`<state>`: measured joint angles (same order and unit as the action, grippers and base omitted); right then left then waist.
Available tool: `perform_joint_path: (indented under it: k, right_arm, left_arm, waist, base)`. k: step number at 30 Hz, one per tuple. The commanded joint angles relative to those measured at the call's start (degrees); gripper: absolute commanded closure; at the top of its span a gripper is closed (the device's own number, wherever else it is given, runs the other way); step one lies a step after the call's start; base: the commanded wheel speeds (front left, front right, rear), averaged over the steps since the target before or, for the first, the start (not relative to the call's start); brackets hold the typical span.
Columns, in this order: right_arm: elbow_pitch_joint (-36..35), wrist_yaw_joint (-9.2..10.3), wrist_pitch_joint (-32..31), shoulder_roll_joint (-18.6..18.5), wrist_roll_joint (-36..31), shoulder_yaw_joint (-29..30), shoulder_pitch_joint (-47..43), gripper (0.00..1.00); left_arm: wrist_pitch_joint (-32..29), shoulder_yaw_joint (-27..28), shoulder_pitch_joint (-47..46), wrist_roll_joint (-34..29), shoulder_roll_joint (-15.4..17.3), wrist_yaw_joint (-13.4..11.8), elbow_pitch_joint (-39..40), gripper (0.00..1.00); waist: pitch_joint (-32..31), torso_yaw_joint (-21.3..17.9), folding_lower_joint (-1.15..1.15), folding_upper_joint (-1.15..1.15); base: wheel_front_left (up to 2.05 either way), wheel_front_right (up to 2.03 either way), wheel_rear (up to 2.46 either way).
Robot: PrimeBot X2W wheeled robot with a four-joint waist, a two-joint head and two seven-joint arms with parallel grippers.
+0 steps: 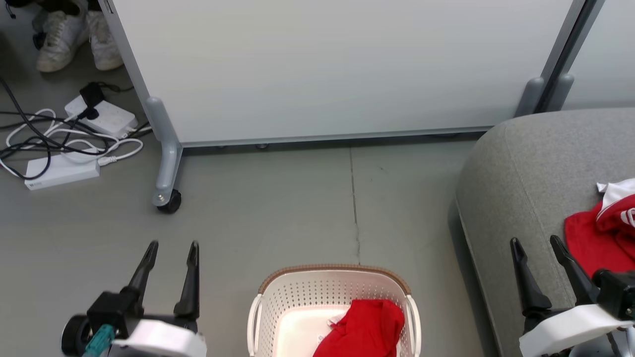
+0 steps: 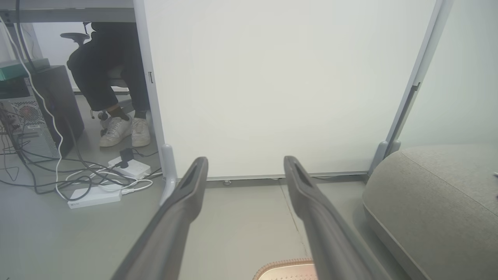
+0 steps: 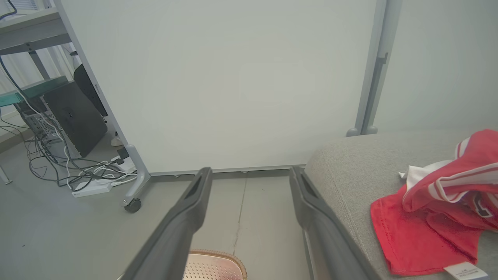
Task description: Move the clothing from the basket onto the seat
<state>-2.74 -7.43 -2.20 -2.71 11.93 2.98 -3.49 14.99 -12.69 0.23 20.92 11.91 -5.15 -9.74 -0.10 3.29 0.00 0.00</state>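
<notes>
While the left end effector and right end effector gape wide, clothing in the basket is cut off.

White basket with its near half cut off at 6 o'clock of the head view, red garment inside cropped likewise, second red garment and grey seat cut at 3 o'clock, seated person hidden above the lap at 10 o'clock of the left wrist view, label print too small to read
</notes>
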Motion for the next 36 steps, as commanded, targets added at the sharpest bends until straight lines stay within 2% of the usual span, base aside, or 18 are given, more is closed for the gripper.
perform_joint_path:
  k: [1, 8, 15, 23, 31, 36]
  right_arm:
    - [-0.66, -0.12, -0.19, -0.36, -0.51, 0.05, 0.40, 0.00]
    - [-3.71, -0.11, -0.78, -0.37, -1.55, -0.46, 3.87, 0.00]
    - [-6.40, -0.12, -0.52, -0.35, -2.41, -0.77, 8.01, 0.00]
    - [-8.98, -0.11, 0.72, -0.31, -2.55, -2.66, 15.31, 0.00]
    - [-8.52, -0.11, 5.19, -0.27, 0.35, -5.46, 22.13, 0.00]
    - [-6.58, -0.12, 8.68, -0.25, 2.48, -7.88, 25.35, 0.00]
  left_arm:
    - [0.16, -0.17, -2.44, -0.65, -0.10, 0.58, 0.48, 0.00]
    - [0.16, -3.81, -11.16, -2.79, -2.53, 3.34, -1.21, 0.00]
    - [0.02, -8.85, -18.53, -4.16, -5.65, 6.14, -6.99, 0.00]
    - [-0.15, -12.84, -28.14, -4.13, -7.79, 8.79, -19.42, 0.00]
    - [-0.59, -14.39, -38.63, -4.68, -7.46, 10.81, -33.63, 0.00]
    - [-1.35, -15.15, -44.45, -4.19, -6.93, 11.76, -42.11, 0.00]
  waist:
    - [1.43, 0.11, 0.00, 0.00]
    - [8.93, -1.02, 0.00, 0.00]
    - [17.13, -3.34, 0.00, 0.00]
    - [30.97, -8.62, 0.00, 0.00]
    - [43.85, -14.37, 0.00, 0.00]
    - [49.33, -18.01, 0.00, 0.00]
  base:
    - [0.00, 0.00, 0.00]
    - [0.00, 0.00, 0.00]
    - [0.00, 0.00, 0.00]
    - [0.00, 0.00, 0.00]
    - [0.00, 0.00, 0.00]
    - [0.00, 0.00, 0.00]
